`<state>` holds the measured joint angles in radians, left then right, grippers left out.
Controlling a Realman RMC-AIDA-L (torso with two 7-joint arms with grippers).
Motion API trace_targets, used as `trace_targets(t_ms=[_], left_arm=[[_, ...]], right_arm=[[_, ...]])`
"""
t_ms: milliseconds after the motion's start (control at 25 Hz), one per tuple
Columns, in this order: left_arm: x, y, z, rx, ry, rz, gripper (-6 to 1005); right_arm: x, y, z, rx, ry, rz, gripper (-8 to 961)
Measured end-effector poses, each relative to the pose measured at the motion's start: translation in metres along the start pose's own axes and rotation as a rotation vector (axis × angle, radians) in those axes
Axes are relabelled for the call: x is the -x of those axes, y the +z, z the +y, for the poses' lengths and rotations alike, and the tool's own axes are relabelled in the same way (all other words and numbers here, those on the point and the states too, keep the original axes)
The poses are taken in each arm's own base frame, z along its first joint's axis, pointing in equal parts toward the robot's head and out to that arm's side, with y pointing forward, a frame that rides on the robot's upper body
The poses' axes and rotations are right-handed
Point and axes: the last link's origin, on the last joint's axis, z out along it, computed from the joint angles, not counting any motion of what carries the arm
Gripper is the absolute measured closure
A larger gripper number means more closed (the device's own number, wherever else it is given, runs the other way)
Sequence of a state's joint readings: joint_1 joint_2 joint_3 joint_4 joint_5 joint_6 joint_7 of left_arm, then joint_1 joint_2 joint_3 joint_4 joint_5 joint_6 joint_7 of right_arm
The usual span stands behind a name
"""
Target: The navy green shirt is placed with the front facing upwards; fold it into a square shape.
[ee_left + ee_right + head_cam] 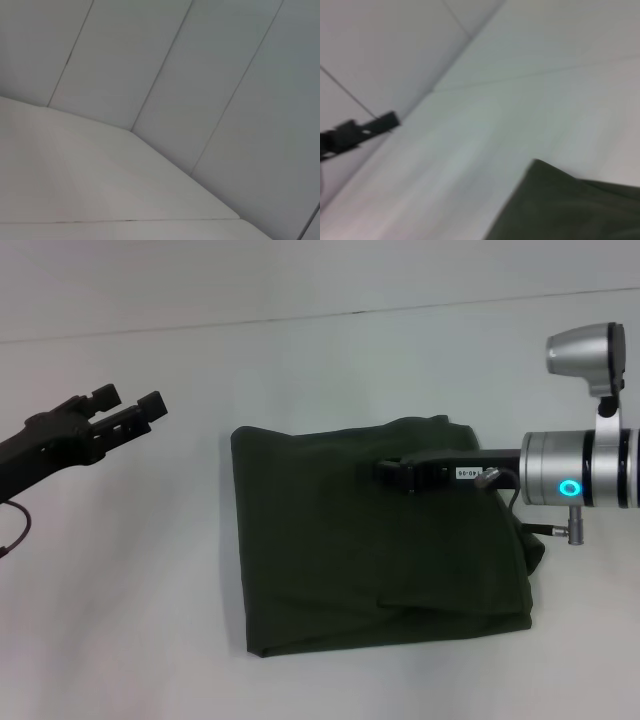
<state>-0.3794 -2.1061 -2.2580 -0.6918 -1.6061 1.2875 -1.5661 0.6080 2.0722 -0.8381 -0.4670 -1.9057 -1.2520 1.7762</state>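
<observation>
Shirt (370, 560), dark green, lies on the white table (120, 620) folded into a roughly square bundle, plain side up, with a layered fold along its near edge. I note my right gripper (395, 473) over the bundle's far half, close above the cloth; I cannot tell whether its fingers are apart or together. My left gripper (128, 410) hangs well to the left of the shirt, clear of the table, fingers apart and holding nothing.
</observation>
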Motion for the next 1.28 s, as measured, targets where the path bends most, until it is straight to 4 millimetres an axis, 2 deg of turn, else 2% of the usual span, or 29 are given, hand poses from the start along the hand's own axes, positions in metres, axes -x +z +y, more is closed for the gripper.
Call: trace_targets(t_ms=[320,800,1000,1120,1280], left_arm=[[0.006,-0.01,0.002,0.018,-0.016,-0.006,82],[0.017,-0.047,0.014,0.111,-0.051,-0.003,82],[0.025,-0.06,0.019,0.139,-0.048,-0.014,82],[0.031,-0.064,0.022,0.149,-0.047,-0.025,82],[0.034,-0.069,0.026,0.167,-0.048,-0.025,82]], right_arm=[[-0.002,-0.008,0.009,0.072,-0.067,-0.016,821],[-0.018,-0.036,0.012,0.143,-0.124,-0.081,759],[-0.029,-0.054,0.018,0.194,-0.142,-0.145,517],[-0.034,-0.063,0.021,0.223,-0.152,-0.163,300],[-0.04,-0.071,0.023,0.24,-0.159,-0.162,119]])
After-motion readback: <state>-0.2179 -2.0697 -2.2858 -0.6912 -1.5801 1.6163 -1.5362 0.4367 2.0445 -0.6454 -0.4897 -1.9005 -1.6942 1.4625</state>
